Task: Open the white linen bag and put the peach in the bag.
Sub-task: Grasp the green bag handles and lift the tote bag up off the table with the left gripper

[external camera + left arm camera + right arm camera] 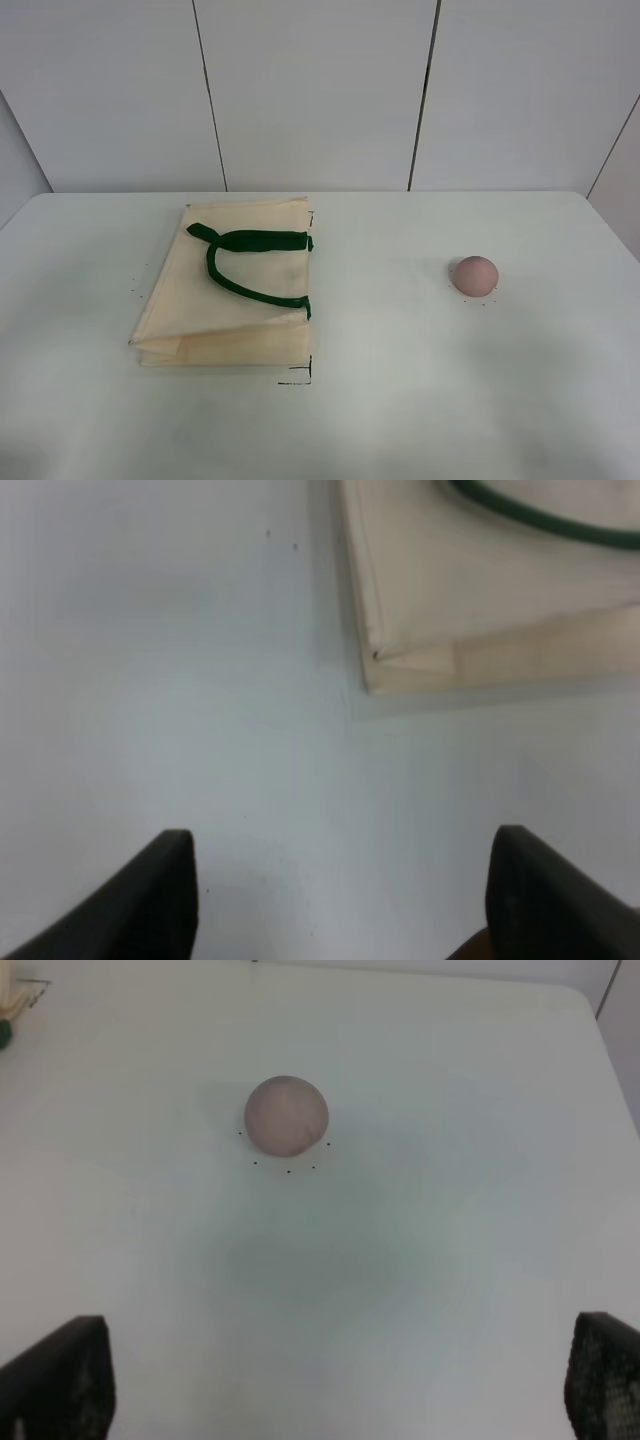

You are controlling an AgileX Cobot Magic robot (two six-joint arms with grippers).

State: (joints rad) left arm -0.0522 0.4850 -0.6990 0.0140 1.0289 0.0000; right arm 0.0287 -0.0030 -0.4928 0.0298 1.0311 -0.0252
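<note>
— What is everything resting on?
— A plain, pale white table (400, 420) that spans the whole width of the view.

— What lies on its left side?
— The white linen bag (225, 305), flat and folded over, with a cloth layer showing along its near edge. Its dark green handles (250, 262) lie curved on top, towards the bag's right edge.

— And on the right?
— The peach (475, 274), alone on the bare surface, well apart from the bag.

— Is anything drawn on the table?
— There is a thin black corner mark (300, 378) just beside the bag's near right corner, and small black dots (288, 1170) on the peach's near side.
</note>
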